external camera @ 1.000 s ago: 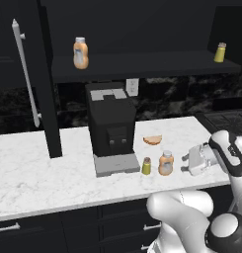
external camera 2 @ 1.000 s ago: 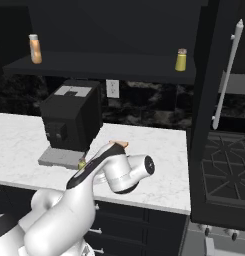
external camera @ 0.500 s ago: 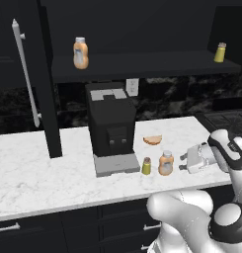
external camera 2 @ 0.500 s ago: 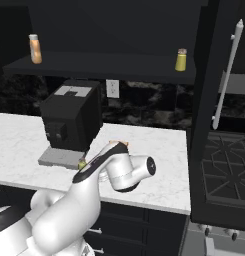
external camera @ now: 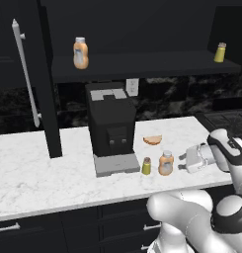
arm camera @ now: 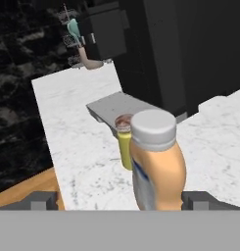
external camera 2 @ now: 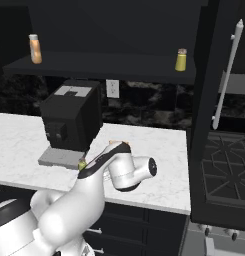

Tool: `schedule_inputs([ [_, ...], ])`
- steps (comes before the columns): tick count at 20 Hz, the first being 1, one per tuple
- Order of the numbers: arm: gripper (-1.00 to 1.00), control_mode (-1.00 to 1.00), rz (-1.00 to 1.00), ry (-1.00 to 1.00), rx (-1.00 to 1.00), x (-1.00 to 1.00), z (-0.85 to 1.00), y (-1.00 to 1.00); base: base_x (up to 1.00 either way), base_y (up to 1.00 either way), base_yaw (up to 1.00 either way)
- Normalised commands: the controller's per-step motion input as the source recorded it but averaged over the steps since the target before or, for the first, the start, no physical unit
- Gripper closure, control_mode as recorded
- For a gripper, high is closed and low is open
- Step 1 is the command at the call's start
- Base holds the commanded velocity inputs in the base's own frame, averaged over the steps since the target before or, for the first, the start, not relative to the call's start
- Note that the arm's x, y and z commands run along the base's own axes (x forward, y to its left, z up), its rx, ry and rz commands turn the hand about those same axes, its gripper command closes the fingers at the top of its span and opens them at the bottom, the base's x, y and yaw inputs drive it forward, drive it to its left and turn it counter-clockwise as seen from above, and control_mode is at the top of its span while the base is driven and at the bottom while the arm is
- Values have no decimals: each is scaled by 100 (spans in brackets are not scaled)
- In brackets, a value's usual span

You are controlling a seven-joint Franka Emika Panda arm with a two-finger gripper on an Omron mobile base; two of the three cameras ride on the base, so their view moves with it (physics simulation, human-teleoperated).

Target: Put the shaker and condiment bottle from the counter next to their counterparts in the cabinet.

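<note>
Bottle [external camera: 166,163] and shaker [external camera: 146,166] stood side by side on the counter [external camera: 43,173], just at the front corner of the coffee machine's tray [external camera: 116,164], the shaker at nine o'clock of the bottle in the left base view. A piece of bread [external camera: 152,140] lay behind them, at about twelve o'clock. Up in the open cabinet [external camera: 142,64], a matching orange bottle [external camera: 80,53] sat at the left of the shelf and a matching shaker [external camera: 220,52] at the far right, so neither counter item had yet been moved.

The gripper [external camera: 183,162] lay level with the bottle at its three o'clock, close beside it, jaws spread to their widest and holding nothing. In the hand view the bottle stood in the right part of the space between the two finger tips [arm camera: 43,201], with the shaker just behind it (partly hidden by the bottle's shoulder).

The step in hand appeared to be the reach for the bottle. The next move would likely call for easing forward until the tips flanked its body, closing without nudging the shaker, then lifting clear and carrying it up to the shelf beside its twin.
</note>
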Motion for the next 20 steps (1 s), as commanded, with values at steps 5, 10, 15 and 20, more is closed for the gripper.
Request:
schedule_inputs([
  [5,-100,-100,0,0,0,12,-11,2,0,0,0],
  [10,-100,-100,0,0,0,10,-8,0,0,0,0],
  [15,-100,-100,0,-2,0,9,-8,0,0,0,0],
  [20,-100,-100,0,-1,0,8,-9,1,0,0,0],
])
